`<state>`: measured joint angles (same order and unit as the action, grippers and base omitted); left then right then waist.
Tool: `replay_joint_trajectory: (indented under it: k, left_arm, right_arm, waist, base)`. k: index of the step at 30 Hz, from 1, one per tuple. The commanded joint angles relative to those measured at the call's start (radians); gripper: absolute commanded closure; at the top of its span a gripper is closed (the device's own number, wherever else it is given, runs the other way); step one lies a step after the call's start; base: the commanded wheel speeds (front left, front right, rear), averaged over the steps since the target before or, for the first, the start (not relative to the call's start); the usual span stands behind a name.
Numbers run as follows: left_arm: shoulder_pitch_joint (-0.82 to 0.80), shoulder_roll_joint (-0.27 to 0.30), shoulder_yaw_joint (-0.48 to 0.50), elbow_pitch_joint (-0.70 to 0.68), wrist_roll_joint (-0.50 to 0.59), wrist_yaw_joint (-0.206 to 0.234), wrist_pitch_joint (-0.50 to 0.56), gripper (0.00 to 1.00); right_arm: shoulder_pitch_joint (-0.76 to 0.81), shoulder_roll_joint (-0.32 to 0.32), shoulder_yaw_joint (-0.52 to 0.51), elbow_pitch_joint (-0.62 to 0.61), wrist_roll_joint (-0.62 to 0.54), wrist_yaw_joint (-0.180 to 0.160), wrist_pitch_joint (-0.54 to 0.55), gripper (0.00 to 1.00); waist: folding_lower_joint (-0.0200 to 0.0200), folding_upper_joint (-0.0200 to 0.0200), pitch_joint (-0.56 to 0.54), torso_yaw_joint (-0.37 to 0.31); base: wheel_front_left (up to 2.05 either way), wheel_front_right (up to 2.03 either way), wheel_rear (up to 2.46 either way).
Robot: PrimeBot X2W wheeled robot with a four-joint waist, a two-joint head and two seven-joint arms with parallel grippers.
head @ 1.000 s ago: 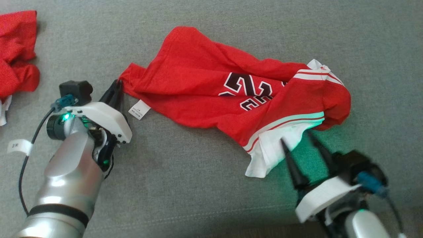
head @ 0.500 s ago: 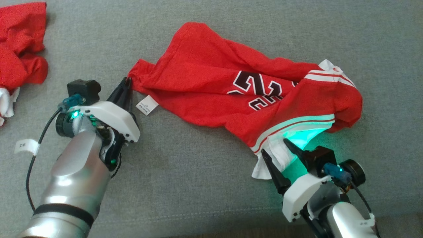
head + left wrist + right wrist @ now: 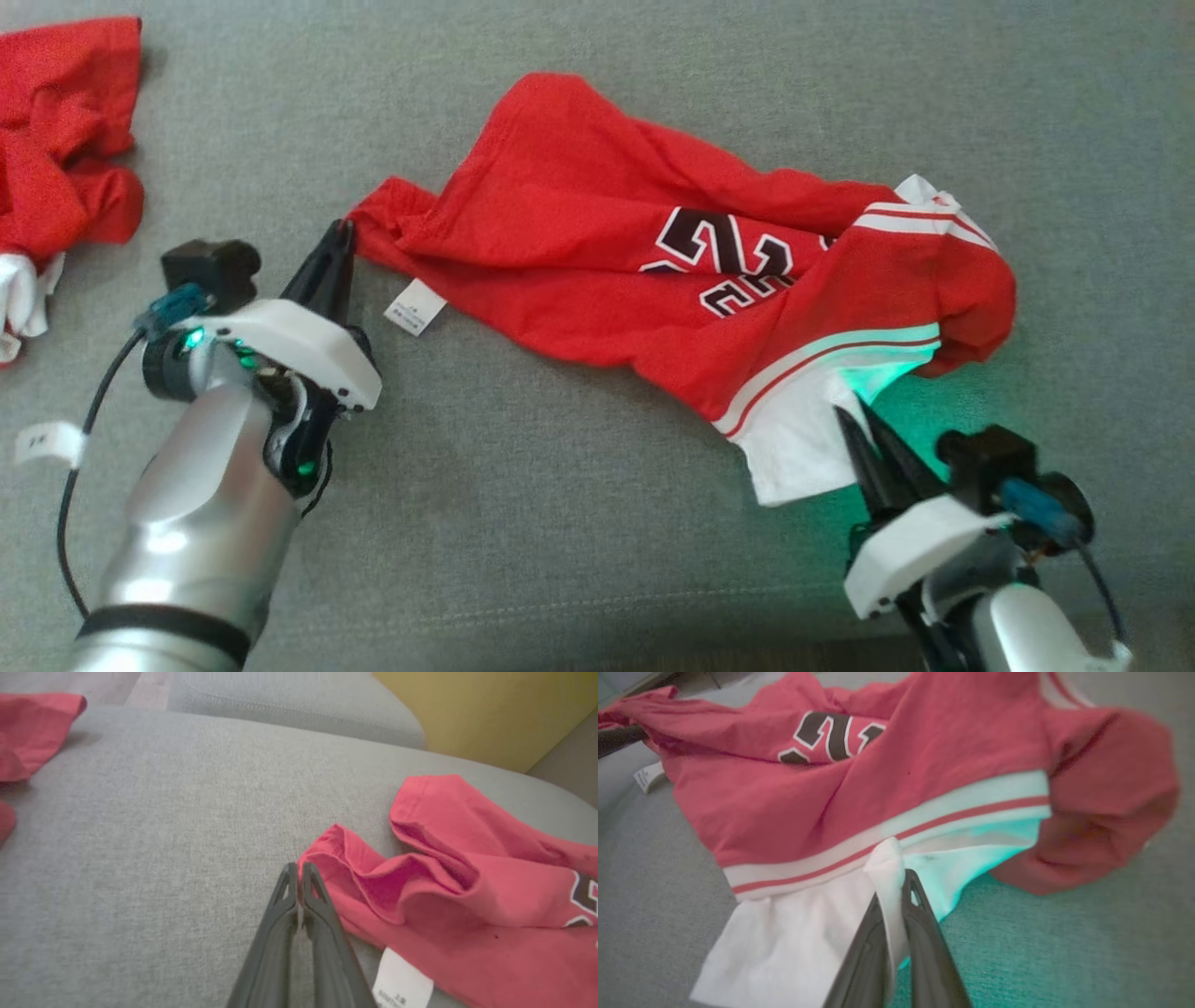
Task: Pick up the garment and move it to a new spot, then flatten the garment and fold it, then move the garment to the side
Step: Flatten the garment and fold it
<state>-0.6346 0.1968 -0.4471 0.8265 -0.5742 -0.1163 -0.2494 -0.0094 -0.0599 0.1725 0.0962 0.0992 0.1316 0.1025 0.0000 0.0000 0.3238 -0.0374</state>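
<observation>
We see a big grey couch (image 3: 560, 523) with our red garment (image 3: 597, 252) lying stretched across its middle. Our right end effector (image 3: 851, 415) is pinching the garment's white edge, and our left end effector (image 3: 341, 233) is squeezed tight, tip touching the red corner.

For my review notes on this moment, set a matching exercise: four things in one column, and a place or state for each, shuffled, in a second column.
Column one
1. left pincer
2. right pincer
3. small white care label
4. crumpled red garment

Column two
A. shut on the white panel of the red basketball jersey with a black number
B. at the head view's left edge, apart from both pincers
C. shut on that jersey's red corner
D. lying on the grey fabric cushion, beside the left pincer's tips

Pairs: 1-C, 2-A, 3-D, 4-B
</observation>
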Motion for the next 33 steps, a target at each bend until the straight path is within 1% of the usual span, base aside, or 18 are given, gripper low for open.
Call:
replay_joint_trajectory:
  k: [1,4,10,14,15,20,23,26,29,33]
  left_arm:
    - [-0.002,0.045,0.049,-0.053,0.005,0.010,-0.012,1.00]
    - [0.042,0.058,0.086,-0.141,0.014,0.027,-0.012,1.00]
    - [0.126,0.091,0.151,-0.370,0.034,0.069,-0.012,1.00]
    - [0.154,0.117,0.168,-0.532,0.037,0.097,-0.003,1.00]
    - [0.154,0.117,0.168,-0.532,0.037,0.097,-0.003,1.00]
    - [0.132,0.156,0.191,-0.738,0.052,0.138,0.036,1.00]
    - [0.095,0.173,0.206,-0.834,0.060,0.158,0.063,1.00]
    - [0.048,0.186,0.219,-0.899,0.069,0.176,0.088,1.00]
    - [0.010,0.195,0.222,-0.947,0.077,0.188,0.114,1.00]
    - [-0.008,0.198,0.214,-0.980,0.083,0.201,0.147,1.00]
  right_arm:
    - [0.005,0.005,0.011,-0.058,0.010,-0.001,-0.020,1.00]
    - [0.016,0.006,-0.015,-0.127,0.019,-0.001,-0.048,1.00]
    - [-0.016,0.001,-0.102,-0.287,0.009,-0.001,-0.074,1.00]
    - [-0.075,-0.025,-0.167,-0.381,0.007,-0.001,-0.071,1.00]
    - [-0.075,-0.025,-0.167,-0.381,0.007,-0.001,-0.071,1.00]
    - [-0.191,-0.069,-0.224,-0.466,0.009,-0.001,-0.044,1.00]
    - [-0.279,-0.097,-0.238,-0.491,0.023,-0.001,-0.025,1.00]
    - [-0.370,-0.126,-0.250,-0.499,0.042,-0.001,-0.010,1.00]
    - [-0.446,-0.153,-0.252,-0.496,0.059,-0.001,0.007,1.00]
    - [-0.505,-0.171,-0.246,-0.473,0.082,-0.001,0.028,1.00]
  waist:
    - [0.0000,0.0000,-0.010,-0.005]
    - [0.0000,0.0000,-0.031,-0.010]
    - [0.0000,0.0000,-0.086,-0.009]
    - [0.0000,0.0000,-0.120,-0.002]
    - [0.0000,0.0000,-0.120,-0.002]
    - [0.0000,0.0000,-0.163,0.006]
    - [0.0000,0.0000,-0.189,0.011]
    - [0.0000,0.0000,-0.214,0.015]
    - [0.0000,0.0000,-0.233,0.018]
    - [0.0000,0.0000,-0.247,0.022]
  base:
    - [0.00,0.00,0.00]
    - [0.00,0.00,0.00]
    - [0.00,0.00,0.00]
    - [0.00,0.00,0.00]
    - [0.00,0.00,0.00]
    - [0.00,0.00,0.00]
    - [0.00,0.00,0.00]
    - [0.00,0.00,0.00]
    - [0.00,0.00,0.00]
    - [0.00,0.00,0.00]
